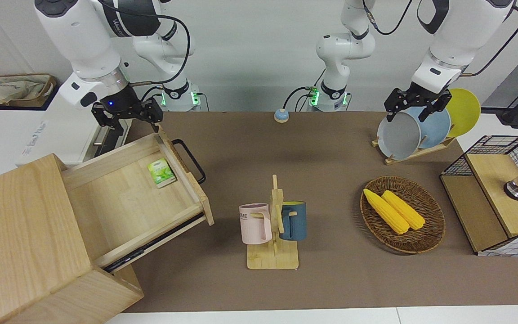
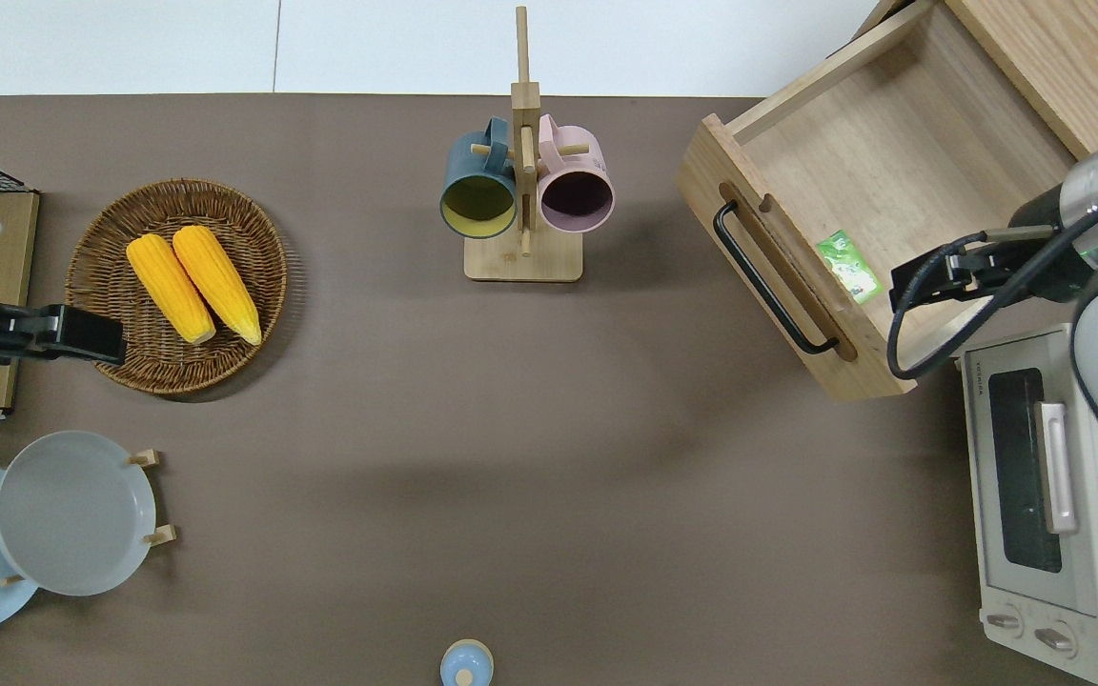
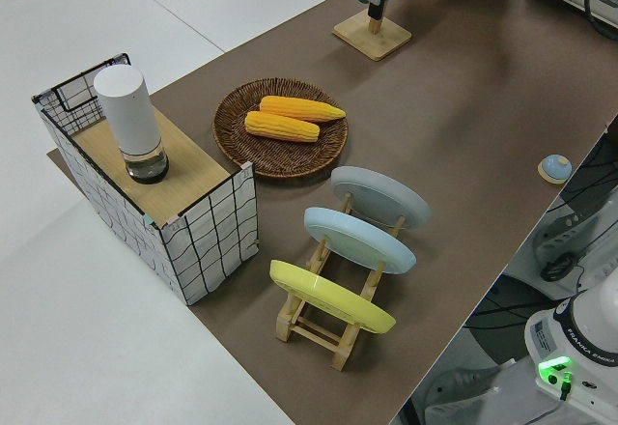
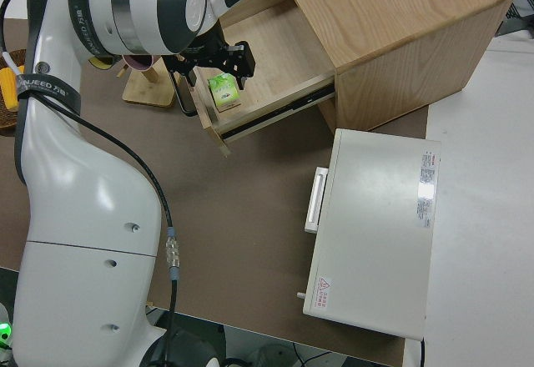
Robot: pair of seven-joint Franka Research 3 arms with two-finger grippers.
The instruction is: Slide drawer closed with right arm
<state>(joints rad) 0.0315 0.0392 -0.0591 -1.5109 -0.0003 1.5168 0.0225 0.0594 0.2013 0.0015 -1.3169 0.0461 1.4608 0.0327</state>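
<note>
The drawer [image 1: 124, 198] stands pulled far out of the pale wooden cabinet [image 1: 20, 225] at the right arm's end of the table. Its black bar handle [image 1: 191, 159] faces the table's middle. A green packet [image 1: 162, 172] lies inside it. In the overhead view the drawer [image 2: 892, 162], the handle [image 2: 768, 281] and the packet [image 2: 849, 267] show as well. My right gripper [image 1: 126, 119] is open and empty, up in the air over the drawer's side wall nearest the robots [image 2: 930, 276], beside the packet. It also shows in the right side view [image 4: 213, 65]. My left arm is parked.
A white toaster oven [image 2: 1035, 495] stands next to the drawer, nearer the robots. A mug rack [image 1: 273, 225] stands mid-table. A wicker basket [image 1: 425, 234] with two corn cobs, a plate rack [image 1: 416, 130], a wire-mesh box [image 1: 497, 193] and a small blue bell [image 1: 281, 115] stand elsewhere.
</note>
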